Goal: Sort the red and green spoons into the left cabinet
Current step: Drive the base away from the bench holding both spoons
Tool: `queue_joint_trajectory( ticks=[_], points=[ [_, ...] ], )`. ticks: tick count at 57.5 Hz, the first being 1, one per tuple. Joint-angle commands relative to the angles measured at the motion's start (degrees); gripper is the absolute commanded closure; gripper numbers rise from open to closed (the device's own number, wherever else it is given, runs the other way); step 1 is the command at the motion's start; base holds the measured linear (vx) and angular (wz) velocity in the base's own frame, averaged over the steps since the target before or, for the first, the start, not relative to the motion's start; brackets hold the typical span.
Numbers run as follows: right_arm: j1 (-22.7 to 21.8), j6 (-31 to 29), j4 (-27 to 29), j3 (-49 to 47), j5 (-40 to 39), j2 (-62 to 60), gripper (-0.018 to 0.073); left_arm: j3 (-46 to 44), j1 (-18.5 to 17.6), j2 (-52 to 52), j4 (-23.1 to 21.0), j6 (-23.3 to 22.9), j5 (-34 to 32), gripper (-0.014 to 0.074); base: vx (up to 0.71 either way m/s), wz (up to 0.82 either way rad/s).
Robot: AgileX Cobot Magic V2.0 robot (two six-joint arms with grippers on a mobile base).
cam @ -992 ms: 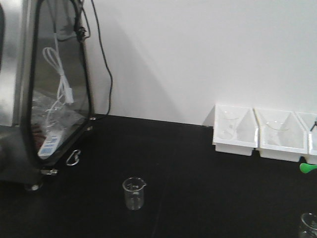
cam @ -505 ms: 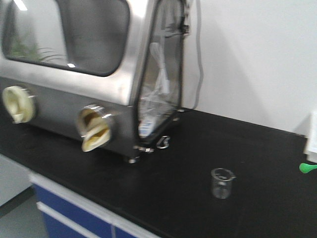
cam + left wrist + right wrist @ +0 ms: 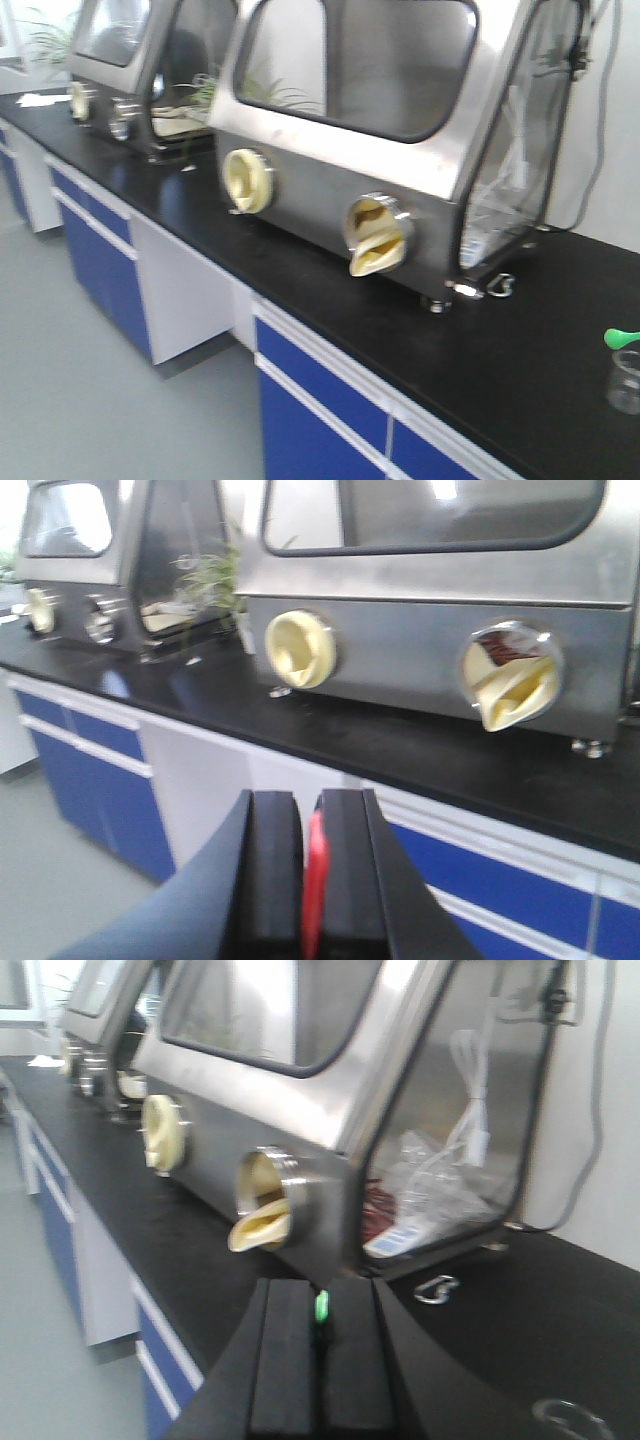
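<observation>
In the left wrist view, the left gripper [image 3: 310, 812] pinches the red spoon [image 3: 313, 890] tight between its two black fingers. The right gripper [image 3: 322, 1298] pinches the green spoon [image 3: 321, 1308] the same way (only a thin green strip shows). Past both stands a shiny steel box [image 3: 330, 190] on a black counter [image 3: 480, 350]. A glass beaker [image 3: 624, 382] sits at the counter's right end.

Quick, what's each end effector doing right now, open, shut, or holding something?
Left end effector: closed on the red spoon.
Right end effector: closed on the green spoon.
</observation>
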Motion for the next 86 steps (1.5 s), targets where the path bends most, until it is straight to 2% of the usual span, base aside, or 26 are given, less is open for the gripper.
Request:
queue_joint_trajectory(
  ticks=[1,41,62,86],
  points=[
    [-0.2,0.1,0.0,-2.1,-3.7,-0.5,0.0562,-1.6,-0.3,-0.5,-0.5,-0.5,-4.2,0.06,-0.12,0.52],
    [-0.2,0.1,0.0,-2.1,-3.7,-0.5,0.0562,-1.7,-0.3,-0.5,-0.5,-0.5,-4.2,0.06,0.02,0.58],
    [-0.2,0.1,0.0,-2.1,-3.7,-0.5,0.0562,-1.7,-0.3,-0.6,-0.5,-0.5,-4.2,0.06,0.29,0.44],
    [-0.2,0.1,0.0,-2.1,-3.7,-0.5,0.0562,-1.7,-0.3,-0.6,-0.5,-0.5,-4.2,0.06,0.44,0.1]
  ],
)
